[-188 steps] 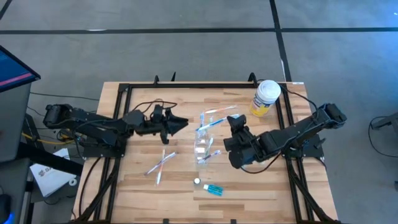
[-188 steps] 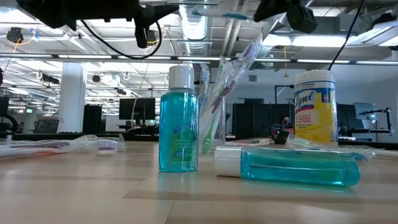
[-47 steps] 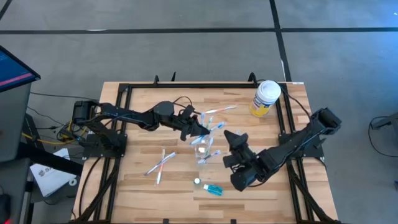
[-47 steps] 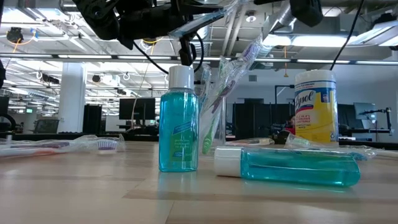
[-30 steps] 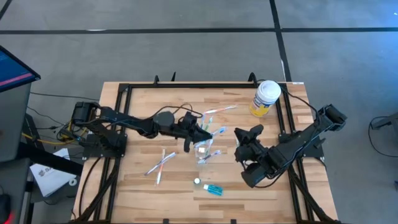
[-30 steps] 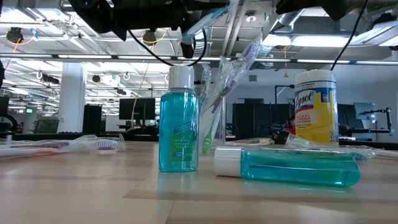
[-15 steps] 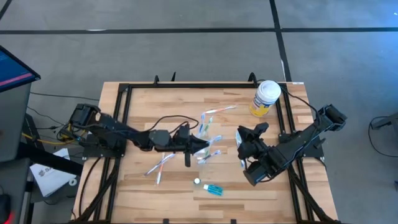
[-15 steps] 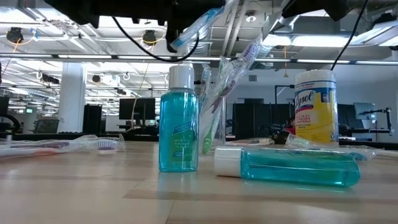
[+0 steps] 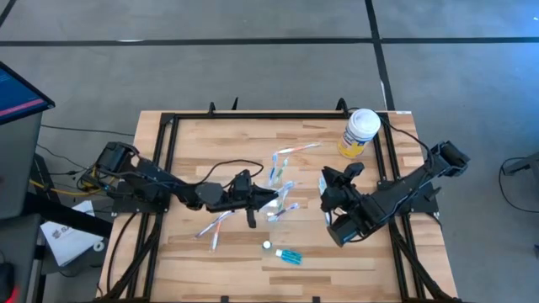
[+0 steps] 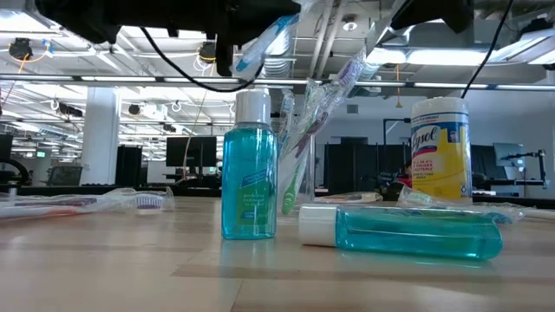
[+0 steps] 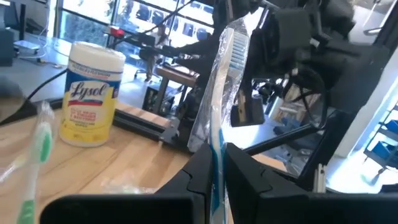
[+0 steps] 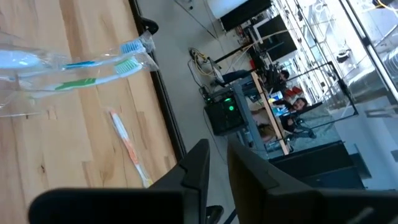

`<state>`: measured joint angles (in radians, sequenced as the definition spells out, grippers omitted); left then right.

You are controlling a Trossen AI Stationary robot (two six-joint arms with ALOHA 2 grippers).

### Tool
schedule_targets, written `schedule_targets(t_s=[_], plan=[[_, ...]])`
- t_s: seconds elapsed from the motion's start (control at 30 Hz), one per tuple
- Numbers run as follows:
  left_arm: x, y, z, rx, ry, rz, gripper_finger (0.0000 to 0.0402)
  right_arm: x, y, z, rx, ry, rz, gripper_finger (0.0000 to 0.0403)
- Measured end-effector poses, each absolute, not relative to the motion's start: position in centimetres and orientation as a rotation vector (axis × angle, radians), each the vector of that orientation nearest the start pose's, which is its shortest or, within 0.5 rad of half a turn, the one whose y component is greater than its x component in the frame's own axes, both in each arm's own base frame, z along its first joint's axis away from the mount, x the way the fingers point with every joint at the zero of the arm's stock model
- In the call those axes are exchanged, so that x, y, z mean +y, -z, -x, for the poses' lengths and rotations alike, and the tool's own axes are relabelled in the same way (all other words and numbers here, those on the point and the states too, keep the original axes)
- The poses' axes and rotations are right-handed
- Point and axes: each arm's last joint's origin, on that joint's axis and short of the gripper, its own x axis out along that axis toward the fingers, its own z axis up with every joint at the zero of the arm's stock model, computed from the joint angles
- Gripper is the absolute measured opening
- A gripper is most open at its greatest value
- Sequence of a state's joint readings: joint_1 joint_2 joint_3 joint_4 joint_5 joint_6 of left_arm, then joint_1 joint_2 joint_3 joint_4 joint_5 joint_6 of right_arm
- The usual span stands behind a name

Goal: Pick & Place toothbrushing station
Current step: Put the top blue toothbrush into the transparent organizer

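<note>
Toothbrush [image 11: 219, 93], wrapped in clear film, stands pinched between the fingers of the left gripper [image 11: 214, 163], bristles up; in the low view it [image 10: 267, 36] slants above the tumbler [image 10: 299, 178]. From above, the left gripper [image 9: 268, 199] sits at the table's [image 9: 187, 252] middle, right beside the tumbler [image 9: 275, 206], which already holds several brushes. More wrapped brushes lie behind it [image 9: 286, 160], and a crossed pair [image 9: 217, 225] lies on the left arm's side. A small blue bottle [image 10: 249, 169] stands upright in front of the tumbler in the low view, with a second bottle [image 10: 401, 230] lying on its side beside it; the high view shows that one [image 9: 287, 255] near the front edge. The yellow wipes can [image 9: 360, 131] stands at the far right corner. The right gripper [image 9: 333, 182] hovers well right of the tumbler, fingers [image 12: 194, 171] close together with a narrow gap, holding nothing. Its wrist view shows a blue and a green brush [image 12: 93, 71] in film and an orange one [image 12: 127, 146] on the wood.
</note>
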<state>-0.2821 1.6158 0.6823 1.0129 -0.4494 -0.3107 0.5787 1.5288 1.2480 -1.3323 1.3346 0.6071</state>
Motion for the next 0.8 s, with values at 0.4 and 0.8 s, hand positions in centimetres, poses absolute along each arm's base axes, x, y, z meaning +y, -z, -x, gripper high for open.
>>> schedule_targets(t_s=[0.4,0.8], plan=[[-8.2,-17.0,-32.7,-0.187,-0.146,0.346,0.0022,11.7,-28.3,-23.1,0.690,0.796,0.790,0.0048],[-8.5,-13.4,-33.1,-0.180,-0.139,0.349,0.0022,11.7,-28.3,-23.1,0.690,0.796,0.790,0.0048]])
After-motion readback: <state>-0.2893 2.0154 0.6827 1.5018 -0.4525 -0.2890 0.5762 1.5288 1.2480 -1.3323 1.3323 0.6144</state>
